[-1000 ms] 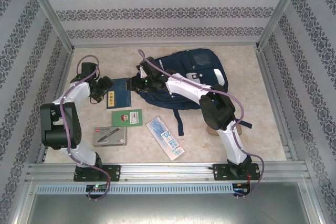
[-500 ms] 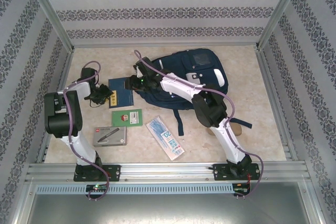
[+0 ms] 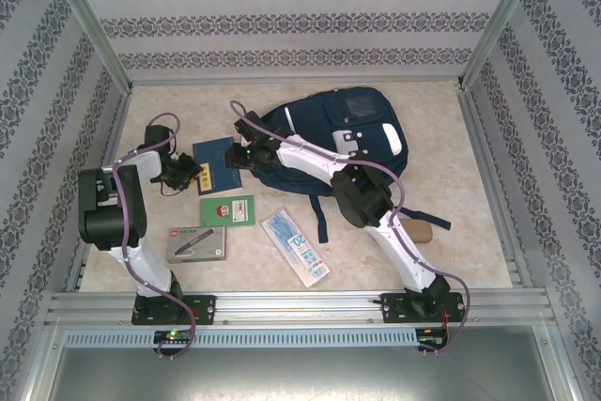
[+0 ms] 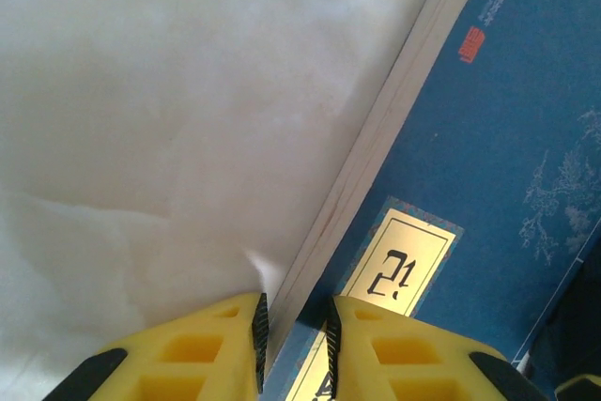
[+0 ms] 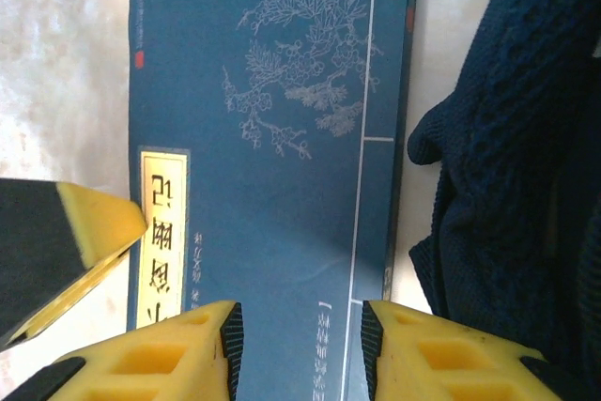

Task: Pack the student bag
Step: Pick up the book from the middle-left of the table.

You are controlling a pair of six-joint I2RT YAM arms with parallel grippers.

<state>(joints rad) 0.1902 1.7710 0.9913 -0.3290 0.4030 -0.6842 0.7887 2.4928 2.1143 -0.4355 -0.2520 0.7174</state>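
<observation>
A: Where is the student bag [image 3: 352, 133] laid?
B: Upper centre, just right of the blue book [image 3: 216, 164]. The book's page edge is between the left gripper's open fingers. It is not gripped by the right gripper [image 5: 300, 349], held part-open over the cover.

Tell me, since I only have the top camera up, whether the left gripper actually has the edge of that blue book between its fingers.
Observer: Yes. In the left wrist view, the left gripper stands open around the page edge of the blue book, one yellow pad on each side.
Operator: And the right gripper, is it closed on the book?
Observer: No. In the right wrist view, the right gripper has its jaws apart over the flat cover, near the edge facing the student bag.
Operator: Anything on the cover I can't make out?
Observer: A white flowering branch drawing and a gold title label.
</observation>
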